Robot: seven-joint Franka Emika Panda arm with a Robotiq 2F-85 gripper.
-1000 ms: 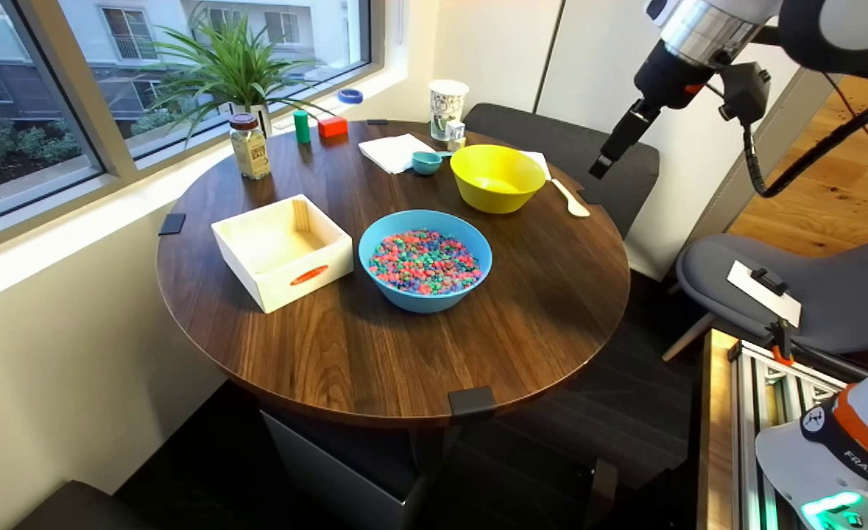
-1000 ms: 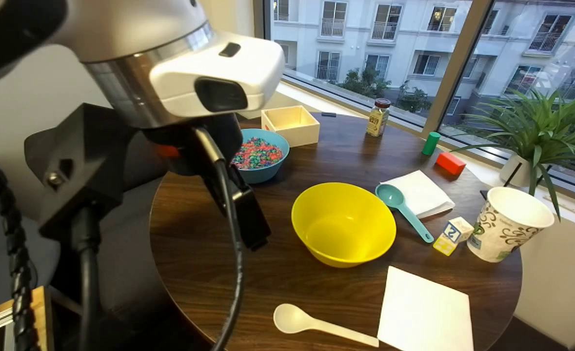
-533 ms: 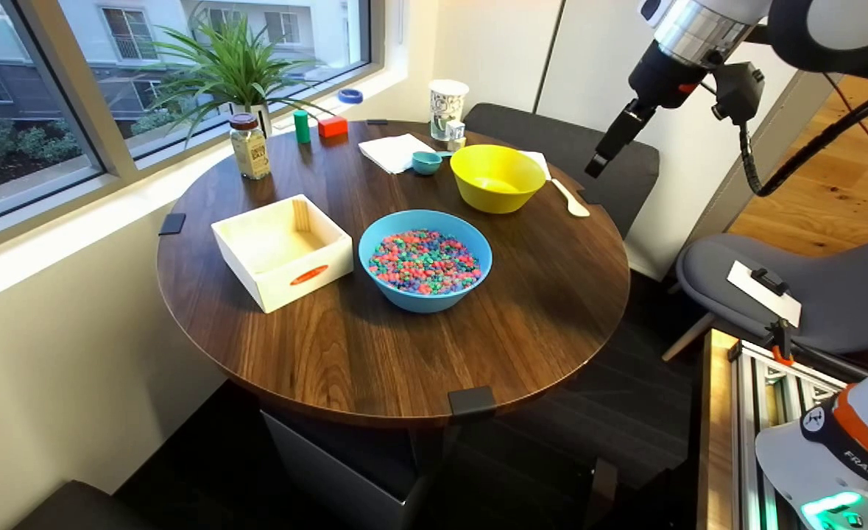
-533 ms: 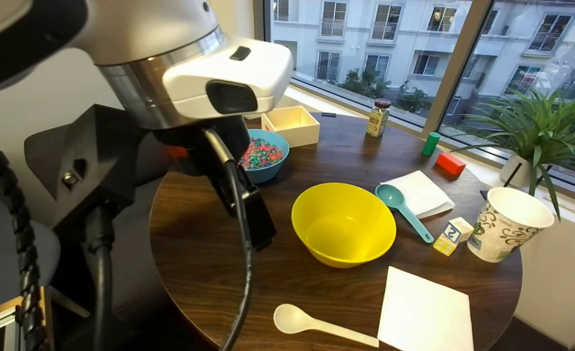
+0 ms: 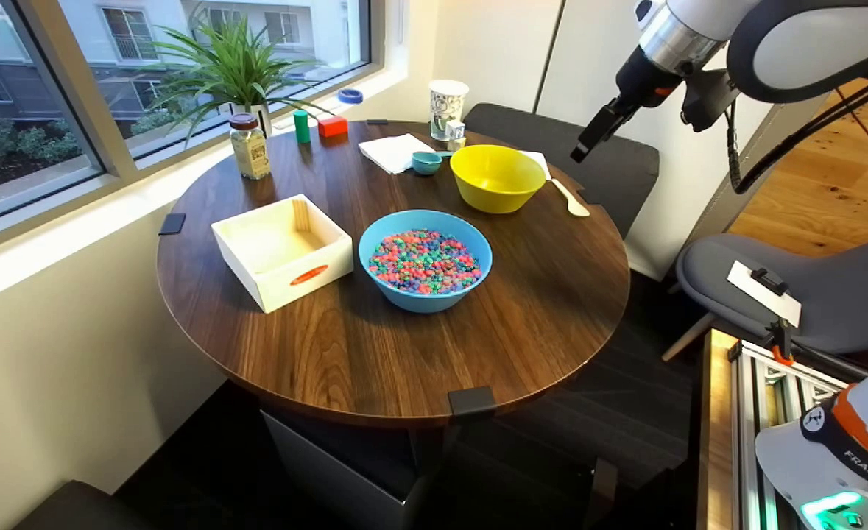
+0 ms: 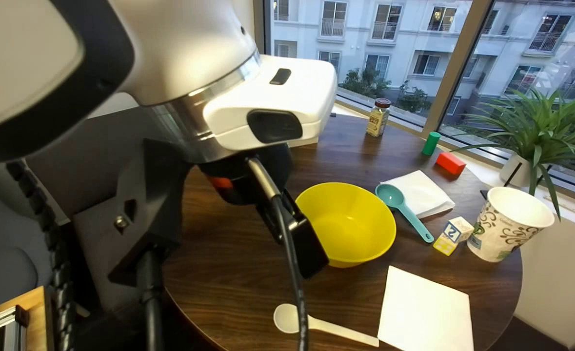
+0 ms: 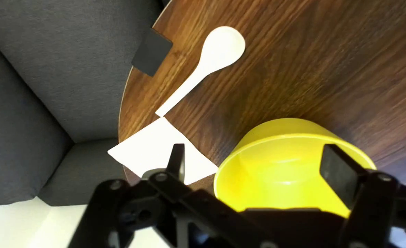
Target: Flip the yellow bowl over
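The yellow bowl (image 5: 496,184) stands upright on the table, open side up and empty, in both exterior views (image 6: 358,229). In the wrist view it (image 7: 282,165) lies beyond my gripper, with its lower part hidden by the gripper body. My gripper (image 7: 254,147) is open and holds nothing, its two fingers wide apart. In the wrist view one finger shows over the bowl's inside and the other over a white napkin. In an exterior view the gripper (image 5: 579,153) hangs in the air beside the bowl, higher than its rim and apart from it.
A white spoon (image 7: 220,50) and a flat napkin (image 6: 424,312) lie close to the bowl. A teal scoop (image 6: 399,202), letter blocks (image 6: 453,236) and a paper cup (image 6: 506,224) stand beyond it. A blue bowl of colourful pieces (image 5: 425,261) and a wooden box (image 5: 283,250) share the table.
The arm has moved towards the yellow bowl; in an exterior view its gripper now overlaps the bowl's near rim, where before there was a gap. The bowl has not moved.
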